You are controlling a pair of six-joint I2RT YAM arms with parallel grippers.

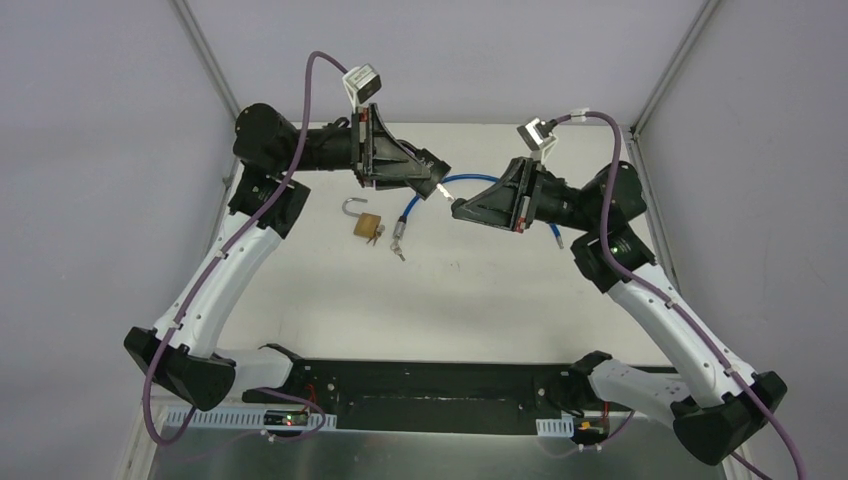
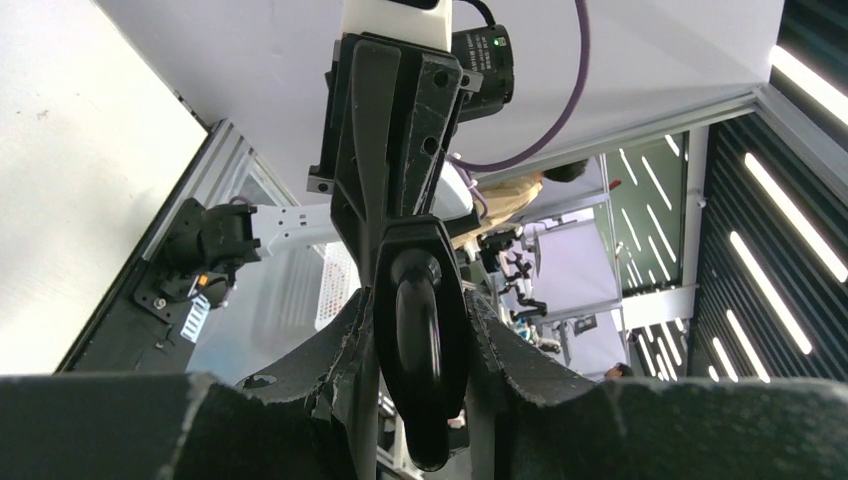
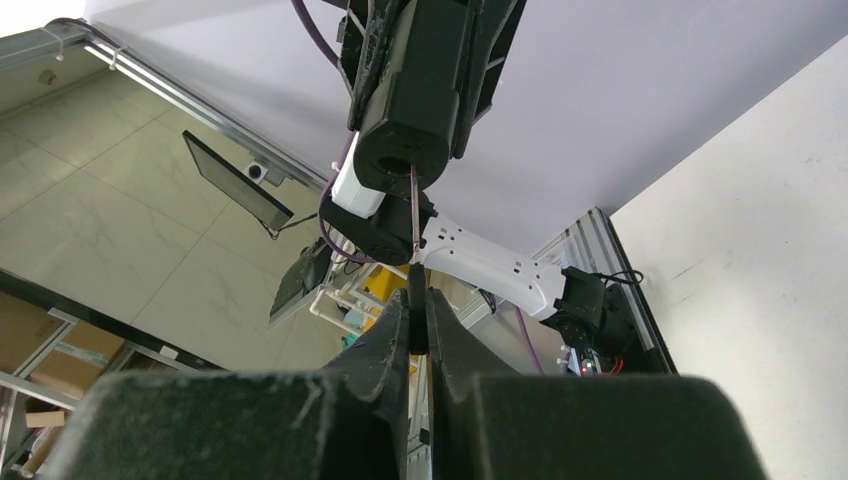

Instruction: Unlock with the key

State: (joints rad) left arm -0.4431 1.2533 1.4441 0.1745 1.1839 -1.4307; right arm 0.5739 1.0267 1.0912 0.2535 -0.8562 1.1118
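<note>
Both arms are raised, facing each other. The left gripper [image 1: 436,182] is clamped on the lock head [image 2: 420,335], and the right gripper [image 1: 464,208] is closed on the key [image 3: 413,220].

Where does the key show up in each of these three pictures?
Top view: the key is a pale sliver between the two arms, upper middle.
Left wrist: not visible; the black lock at centre hides it.
Right wrist: centre, a thin blade running up into that lock.
Shared landmark: the black lock, in both wrist views.
</note>
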